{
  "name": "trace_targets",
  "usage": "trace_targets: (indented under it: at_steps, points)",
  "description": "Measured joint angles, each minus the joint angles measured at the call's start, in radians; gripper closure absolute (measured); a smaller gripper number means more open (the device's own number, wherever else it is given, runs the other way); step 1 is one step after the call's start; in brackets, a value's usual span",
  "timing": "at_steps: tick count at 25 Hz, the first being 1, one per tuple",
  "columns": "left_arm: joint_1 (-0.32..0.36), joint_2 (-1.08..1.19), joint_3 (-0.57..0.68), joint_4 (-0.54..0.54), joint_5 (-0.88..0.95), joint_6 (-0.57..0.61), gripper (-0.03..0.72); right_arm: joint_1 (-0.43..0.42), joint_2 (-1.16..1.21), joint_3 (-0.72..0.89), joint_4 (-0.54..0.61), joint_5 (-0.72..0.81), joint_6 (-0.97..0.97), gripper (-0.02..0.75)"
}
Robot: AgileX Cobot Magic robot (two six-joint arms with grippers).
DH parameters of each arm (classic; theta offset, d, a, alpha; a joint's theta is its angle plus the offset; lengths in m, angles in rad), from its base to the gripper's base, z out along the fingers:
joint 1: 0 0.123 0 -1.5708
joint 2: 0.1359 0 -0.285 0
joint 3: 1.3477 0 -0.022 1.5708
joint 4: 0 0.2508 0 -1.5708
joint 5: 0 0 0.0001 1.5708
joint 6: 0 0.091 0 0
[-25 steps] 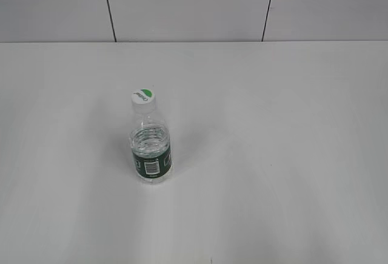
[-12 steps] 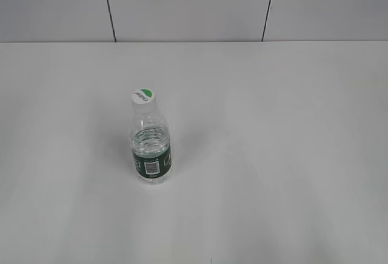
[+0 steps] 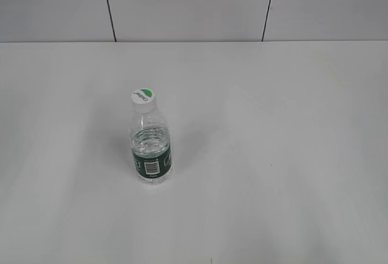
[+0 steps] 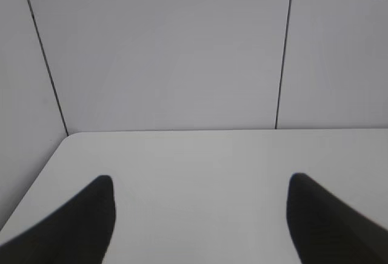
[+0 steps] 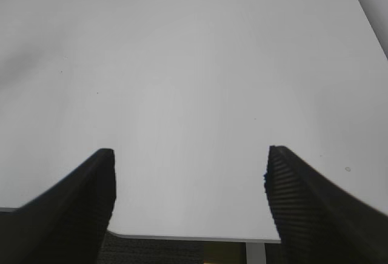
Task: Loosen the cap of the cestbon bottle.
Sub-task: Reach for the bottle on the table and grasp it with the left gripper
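Both grippers spread wide, nothing gripped

The left gripper (image 4: 200,215) and right gripper (image 5: 189,197) are seen parted over bare table (image 3: 291,124); the cestbon bottle (image 3: 150,148) stands upright left of centre, cap (image 3: 143,98) on, judged nearer the left arm.

The cestbon bottle (image 3: 150,145) is clear glossy plastic; its cap (image 3: 143,98) smooth white plastic. The worktop (image 3: 273,155) looks matt white. The right tool (image 5: 189,179) has ribbed black pads.

The white table (image 3: 291,155) carries only the upright cestbon bottle (image 3: 150,148), left of centre.
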Motion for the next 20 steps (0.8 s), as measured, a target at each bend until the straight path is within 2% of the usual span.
trace_targets:
  at_steps: [4,11,18,20]
  points:
    - [0.000,0.099,0.000,0.039,-0.108,0.000,0.160,0.000,0.000,0.000,0.000,0.000,0.000,0.150]
    - [0.000,0.293,-0.001,0.209,-0.358,0.000,0.160,0.000,0.000,0.000,0.000,0.000,0.000,0.150]
    - [0.000,0.452,-0.002,0.358,-0.465,-0.002,0.160,0.000,0.000,0.000,0.000,0.000,0.000,0.150]
    - [0.000,0.485,-0.006,0.408,-0.477,-0.039,0.160,0.000,0.000,0.000,0.000,0.000,0.000,0.150]
